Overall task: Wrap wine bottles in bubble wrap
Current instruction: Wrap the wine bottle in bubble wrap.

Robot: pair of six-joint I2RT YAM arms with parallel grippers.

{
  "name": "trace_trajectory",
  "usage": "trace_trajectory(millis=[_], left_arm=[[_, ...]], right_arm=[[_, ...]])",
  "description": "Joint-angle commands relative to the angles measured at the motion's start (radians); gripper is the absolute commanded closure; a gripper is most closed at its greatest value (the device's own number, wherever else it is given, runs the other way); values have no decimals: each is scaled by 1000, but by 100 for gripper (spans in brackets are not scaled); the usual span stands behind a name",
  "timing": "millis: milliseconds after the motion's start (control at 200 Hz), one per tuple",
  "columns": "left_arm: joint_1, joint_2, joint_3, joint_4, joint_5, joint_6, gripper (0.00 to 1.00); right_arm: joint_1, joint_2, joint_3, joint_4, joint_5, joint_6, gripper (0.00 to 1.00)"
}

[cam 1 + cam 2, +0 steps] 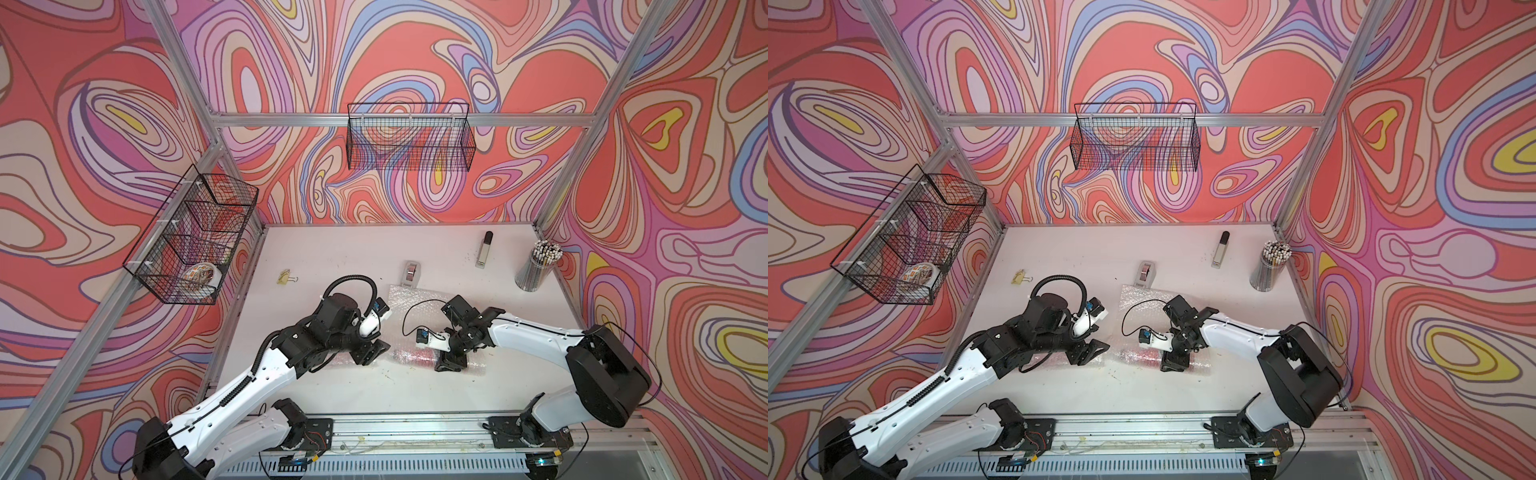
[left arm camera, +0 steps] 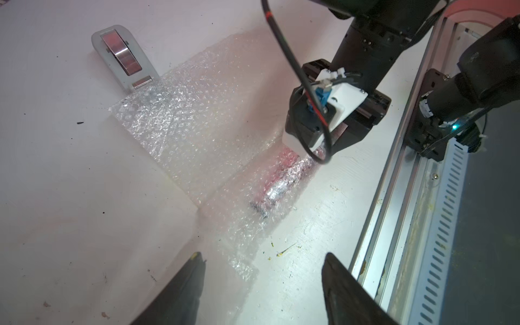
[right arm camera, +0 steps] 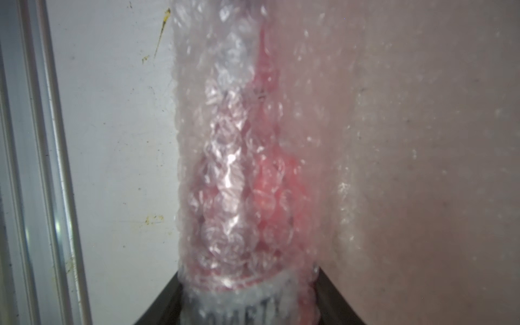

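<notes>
While the left tool (image 2: 263,254) hangs open and empty above the white bench (image 1: 353,257), the right tool (image 1: 449,365) is clamped on a small pink-red glass wine bottle (image 3: 247,197) (lying on its side), rolled in a clear bubble wrap sheet (image 2: 191,112) near the aluminium rail (image 2: 394,202).

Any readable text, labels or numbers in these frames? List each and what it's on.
"QUARTY", blurred and cut off below: white label of the wine bottle, seen through the bubble wrap.
Patterned roll: markings too small to read.
Nothing else legible.
</notes>
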Motion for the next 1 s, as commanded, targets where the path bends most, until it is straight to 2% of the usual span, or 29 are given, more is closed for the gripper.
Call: trace_trajectory(millis=[0, 90, 230, 370, 536, 606, 686, 811, 926, 996], left_arm=[[-82, 1, -25, 28, -39, 121, 33], [-189, 30, -39, 28, -154, 207, 32], [-318, 103, -66, 127, -328, 291, 27], [-454, 229, -128, 390, -533, 412, 14], [-548, 446, -132, 659, -698, 586, 10], [-553, 515, -129, 769, -720, 677, 9], [-551, 576, -105, 812, -700, 716, 9], [-545, 657, -88, 842, -682, 722, 11], [-511, 678, -68, 784, -622, 694, 20], [-494, 690, -66, 785, -609, 691, 21]], right_arm=[[-26, 92, 26, -117, -65, -4, 44], [-54, 145, 58, -122, -92, -15, 44], [-87, 162, 76, -124, -95, -33, 43], [-106, 230, 114, -155, -140, -44, 42], [-114, 280, 154, -185, -146, -63, 41], [-115, 280, 151, -180, -148, -63, 41], [-115, 280, 150, -178, -150, -63, 41], [-116, 281, 150, -178, -153, -65, 41], [-116, 277, 147, -175, -153, -62, 41], [-116, 276, 148, -178, -155, -63, 40]])
